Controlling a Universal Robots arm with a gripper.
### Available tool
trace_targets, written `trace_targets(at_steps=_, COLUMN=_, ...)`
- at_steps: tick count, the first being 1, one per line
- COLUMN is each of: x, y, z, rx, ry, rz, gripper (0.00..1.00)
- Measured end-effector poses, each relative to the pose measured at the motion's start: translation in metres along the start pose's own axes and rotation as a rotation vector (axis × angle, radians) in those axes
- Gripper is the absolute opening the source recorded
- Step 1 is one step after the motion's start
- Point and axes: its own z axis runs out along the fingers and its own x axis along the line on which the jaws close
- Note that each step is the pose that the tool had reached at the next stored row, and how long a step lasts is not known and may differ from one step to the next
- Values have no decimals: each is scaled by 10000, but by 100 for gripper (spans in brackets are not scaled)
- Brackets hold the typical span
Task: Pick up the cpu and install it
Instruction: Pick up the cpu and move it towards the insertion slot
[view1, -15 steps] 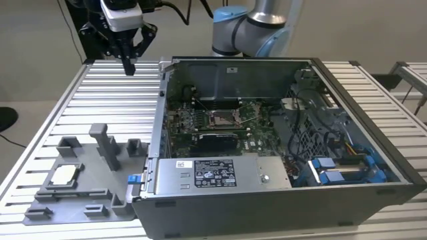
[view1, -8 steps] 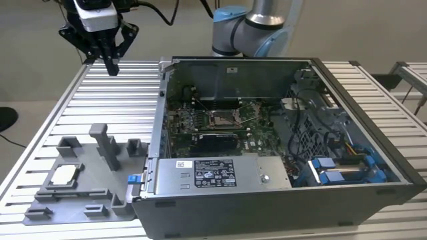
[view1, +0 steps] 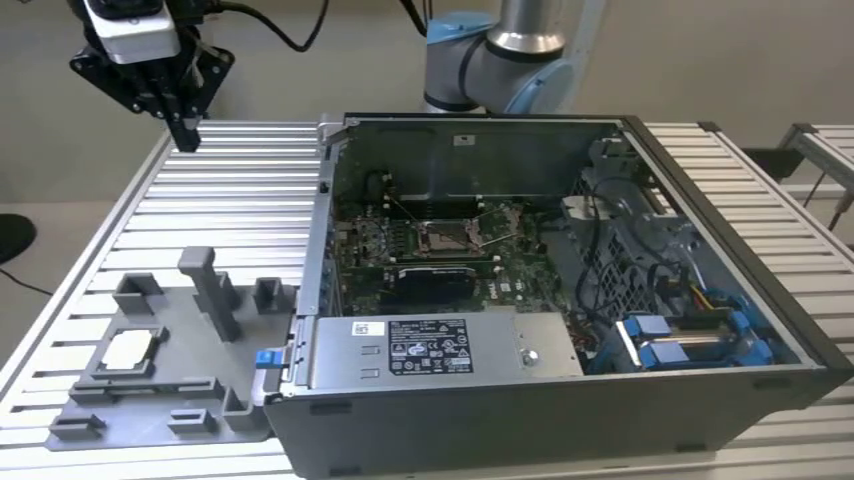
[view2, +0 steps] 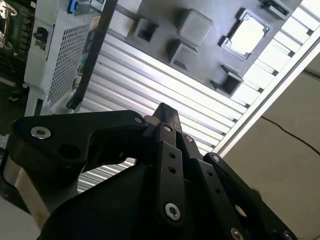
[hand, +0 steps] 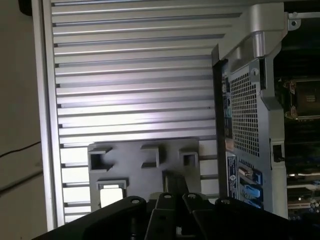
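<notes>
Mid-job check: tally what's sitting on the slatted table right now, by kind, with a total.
small square silvery-topped cpu: 1
grey plastic fixture tray: 1
open dark grey metal computer case: 1
Total: 3
</notes>
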Motion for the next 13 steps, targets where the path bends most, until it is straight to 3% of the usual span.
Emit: trace_targets(at_steps=13, x=588, y=-41, z=-6, rx=0, ry=0, rz=0, gripper=0)
